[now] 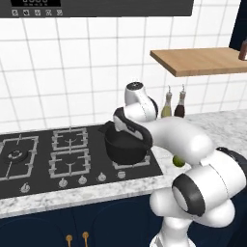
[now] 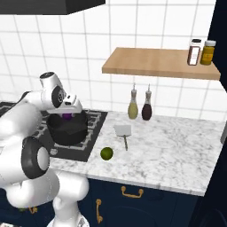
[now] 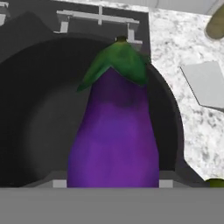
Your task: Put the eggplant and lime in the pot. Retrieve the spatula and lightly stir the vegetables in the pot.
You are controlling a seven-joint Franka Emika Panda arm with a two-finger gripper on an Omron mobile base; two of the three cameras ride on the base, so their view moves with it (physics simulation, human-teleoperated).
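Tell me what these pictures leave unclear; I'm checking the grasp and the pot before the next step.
- Gripper finger tips: in the hand view they show on either side of the eggplant, so the grip itself is seen.
- Pot: in the left base view the arm hides its mouth and right side.
- Lime: in the left base view the arm covers at most its edge.
- Spatula: the hand view's right edge cuts its blade; the handle is out of frame.

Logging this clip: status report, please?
Gripper shut on glossy purple eggplant, above round black pot. Yellow-green lime and grey-bladed spatula on marble counter. Nothing blocking.
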